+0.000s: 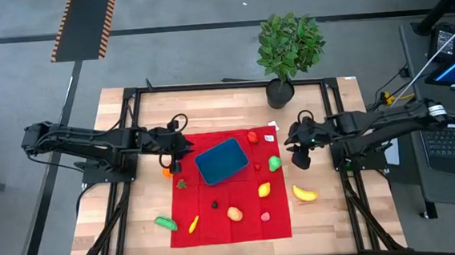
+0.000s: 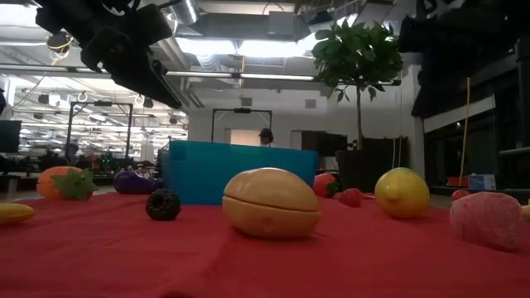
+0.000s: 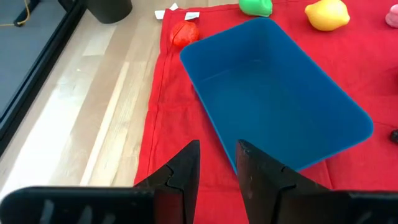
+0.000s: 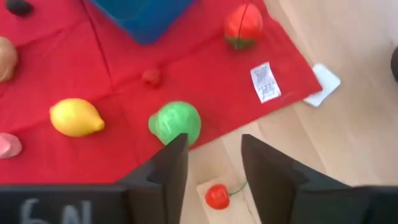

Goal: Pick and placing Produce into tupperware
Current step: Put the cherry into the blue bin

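Observation:
The blue tupperware [image 1: 223, 161] rests flat on the red cloth and looks empty in the left wrist view [image 3: 280, 106]. Produce lies scattered on the cloth: a green fruit [image 1: 274, 163], a lemon [image 1: 264, 190], a tan fruit [image 1: 234, 214], a red fruit [image 1: 252, 136] and a dark berry [image 1: 214, 203]. My left gripper [image 1: 173, 153] hovers open at the container's left, above the cloth's edge [image 3: 217, 171]. My right gripper [image 1: 300, 153] hovers open off the cloth's right edge, just beyond the green fruit [image 4: 175, 122], above a small red fruit [image 4: 217, 195] on the wood.
A banana [image 1: 303, 193] and a green vegetable [image 1: 166, 223] lie on the wood by the cloth. A potted plant [image 1: 286, 47] stands at the table's far edge. A cloth label [image 4: 265, 81] and a white card [image 4: 323, 79] lie near the cloth's far right corner.

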{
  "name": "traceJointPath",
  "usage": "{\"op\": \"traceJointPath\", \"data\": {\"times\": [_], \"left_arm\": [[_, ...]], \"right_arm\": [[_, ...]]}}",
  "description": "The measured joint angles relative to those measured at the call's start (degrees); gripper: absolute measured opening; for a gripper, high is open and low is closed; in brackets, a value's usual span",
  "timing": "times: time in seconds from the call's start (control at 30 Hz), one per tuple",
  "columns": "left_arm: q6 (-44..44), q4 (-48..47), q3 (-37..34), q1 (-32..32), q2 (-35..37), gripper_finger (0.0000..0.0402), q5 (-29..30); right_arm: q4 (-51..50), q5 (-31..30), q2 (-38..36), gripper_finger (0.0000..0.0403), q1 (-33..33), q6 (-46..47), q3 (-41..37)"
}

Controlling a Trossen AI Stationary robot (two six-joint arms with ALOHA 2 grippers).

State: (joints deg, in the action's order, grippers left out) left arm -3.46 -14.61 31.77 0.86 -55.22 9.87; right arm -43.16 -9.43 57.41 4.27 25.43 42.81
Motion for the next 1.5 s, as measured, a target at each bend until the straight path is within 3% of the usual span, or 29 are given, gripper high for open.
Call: {"op": "traceJointPath", "data": {"times": [0.23,0.37,0.87,1.13,1.5], "left_arm": [[0.02,0.02,0.0,0.0,0.0,0.0096,0.02],[0.07,0.04,0.0,0.0,0.0,0.0096,0.04],[0.07,0.04,0.0,-0.02,0.02,0.0096,0.07],[0.07,-0.04,0.0,-0.02,0.02,0.0096,0.07],[0.07,-1.44,0.0,-0.02,0.04,0.0096,0.08]], "right_arm": [[-3.64,0.96,2.59,0.0248,0.0,1.93,0.0],[-5.34,2.61,2.64,0.0275,0.0,11.14,0.0],[-9.42,4.57,2.53,0.0257,-0.02,32.85,0.0],[-9.65,4.59,3.29,0.0256,-0.01,34.47,0.0],[-9.98,4.57,11.92,0.0256,0.04,34.28,-0.02]]}}
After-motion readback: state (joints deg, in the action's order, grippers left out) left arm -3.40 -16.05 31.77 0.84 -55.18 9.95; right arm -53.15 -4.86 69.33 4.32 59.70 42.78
